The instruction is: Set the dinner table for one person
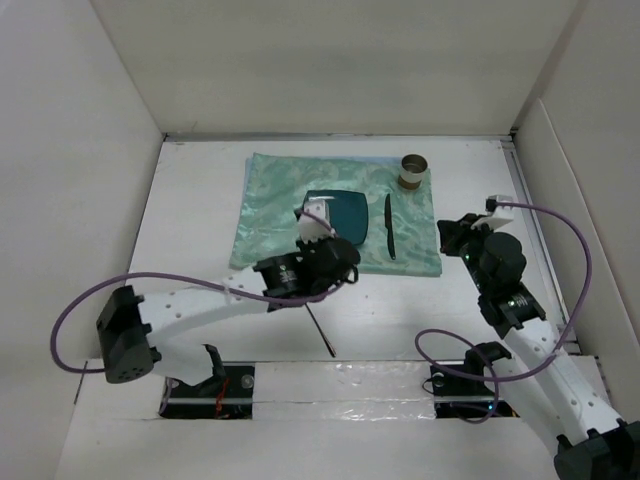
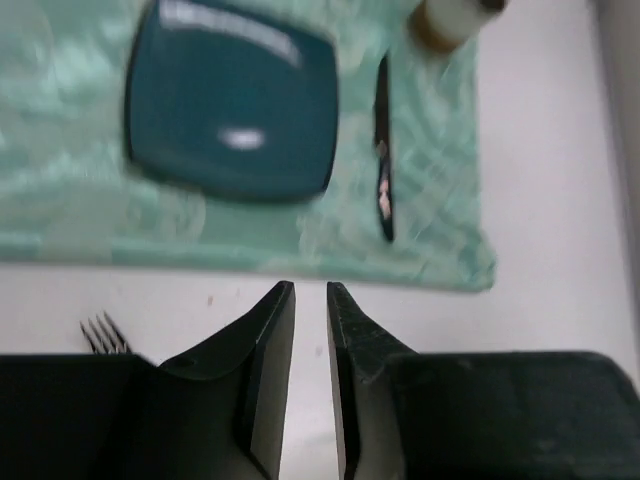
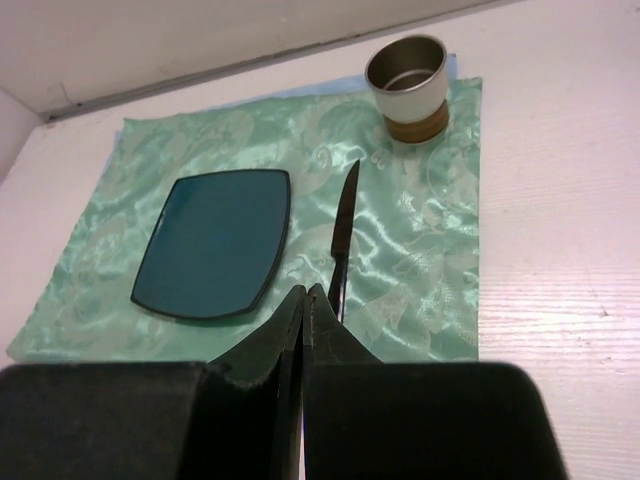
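the flat matte white dinner table point(image 1: 190, 235) carries a pale green cloth placemat point(image 1: 270, 200) at its far middle. left gripper point(image 2: 310, 290) hovers just near of it, jaws slightly apart, empty; right gripper point(image 3: 305, 291) pinched closed, empty.

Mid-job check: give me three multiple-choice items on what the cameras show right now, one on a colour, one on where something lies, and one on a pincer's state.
1. What colour is the plate?
A. dark teal
B. red
C. yellow

2. Where does the fork lie?
A. on the plate
B. on the bare dinner table, off the placemat
C. on the placemat, left of the plate

3. How is the right pincer?
A. shut, empty
B. wide open
C. shut on the fork

Answers:
1 A: the right wrist view shows the plate as dark teal.
2 B: the overhead view shows the fork on white surface, on the near side of the placemat.
3 A: its fingers meet with nothing between them.
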{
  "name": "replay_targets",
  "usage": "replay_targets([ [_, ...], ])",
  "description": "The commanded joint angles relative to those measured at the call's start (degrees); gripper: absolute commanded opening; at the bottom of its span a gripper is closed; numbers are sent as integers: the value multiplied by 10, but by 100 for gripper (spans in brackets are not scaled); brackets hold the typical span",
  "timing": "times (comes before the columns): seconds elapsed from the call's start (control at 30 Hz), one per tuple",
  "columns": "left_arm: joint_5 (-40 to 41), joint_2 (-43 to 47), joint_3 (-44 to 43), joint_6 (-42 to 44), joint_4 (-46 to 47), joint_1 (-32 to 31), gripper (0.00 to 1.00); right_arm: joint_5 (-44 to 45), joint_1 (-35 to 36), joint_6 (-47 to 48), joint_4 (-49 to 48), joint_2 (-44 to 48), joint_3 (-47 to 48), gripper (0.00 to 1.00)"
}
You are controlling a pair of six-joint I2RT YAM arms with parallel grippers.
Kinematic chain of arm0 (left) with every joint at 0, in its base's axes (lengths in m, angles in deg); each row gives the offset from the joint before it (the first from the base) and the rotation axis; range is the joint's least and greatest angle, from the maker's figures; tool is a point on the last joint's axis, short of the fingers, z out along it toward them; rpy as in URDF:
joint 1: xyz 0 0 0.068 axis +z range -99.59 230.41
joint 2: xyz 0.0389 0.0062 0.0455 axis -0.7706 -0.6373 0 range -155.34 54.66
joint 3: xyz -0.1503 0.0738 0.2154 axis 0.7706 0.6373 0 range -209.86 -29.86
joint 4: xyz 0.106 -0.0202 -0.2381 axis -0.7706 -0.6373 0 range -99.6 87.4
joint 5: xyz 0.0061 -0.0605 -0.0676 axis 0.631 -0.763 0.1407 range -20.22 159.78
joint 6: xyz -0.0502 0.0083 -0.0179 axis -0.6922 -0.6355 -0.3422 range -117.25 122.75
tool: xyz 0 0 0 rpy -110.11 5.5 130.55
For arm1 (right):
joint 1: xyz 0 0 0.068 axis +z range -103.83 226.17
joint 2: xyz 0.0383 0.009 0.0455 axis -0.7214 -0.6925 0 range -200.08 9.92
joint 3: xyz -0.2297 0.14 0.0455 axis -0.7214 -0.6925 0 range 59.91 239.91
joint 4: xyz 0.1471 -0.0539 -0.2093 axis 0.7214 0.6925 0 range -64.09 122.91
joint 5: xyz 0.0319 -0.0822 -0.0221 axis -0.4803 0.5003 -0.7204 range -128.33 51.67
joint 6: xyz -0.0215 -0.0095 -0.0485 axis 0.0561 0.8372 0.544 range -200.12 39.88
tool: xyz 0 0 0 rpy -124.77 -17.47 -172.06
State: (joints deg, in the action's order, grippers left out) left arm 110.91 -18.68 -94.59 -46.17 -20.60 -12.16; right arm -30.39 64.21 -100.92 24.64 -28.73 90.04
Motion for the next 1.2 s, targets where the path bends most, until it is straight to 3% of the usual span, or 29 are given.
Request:
replay_targets([
  [0.0,93,-17,53,-207,-127,-44,18,-32,-20,-6,-14,18,-2,0],
  [0.13,40,-21,150,-323,-106,-52,27,-19,-33,-16,2,38,-1,12],
  [0.23,17,-37,176,-369,-108,-52,28,-10,-22,-14,0,46,-3,18],
  [0.37,-24,-66,201,-424,-129,-52,29,-21,-22,-12,-1,39,0,18],
  [0.57,-55,-123,200,-448,-125,-52,29,-28,-17,-10,-7,36,-2,19],
  [0.9,-53,-139,216,-444,-108,-52,28,-33,-17,-11,-11,26,-1,19],
  [1.17,-73,-180,200,-429,-143,-57,23,-28,-17,-11,-7,29,0,19],
])
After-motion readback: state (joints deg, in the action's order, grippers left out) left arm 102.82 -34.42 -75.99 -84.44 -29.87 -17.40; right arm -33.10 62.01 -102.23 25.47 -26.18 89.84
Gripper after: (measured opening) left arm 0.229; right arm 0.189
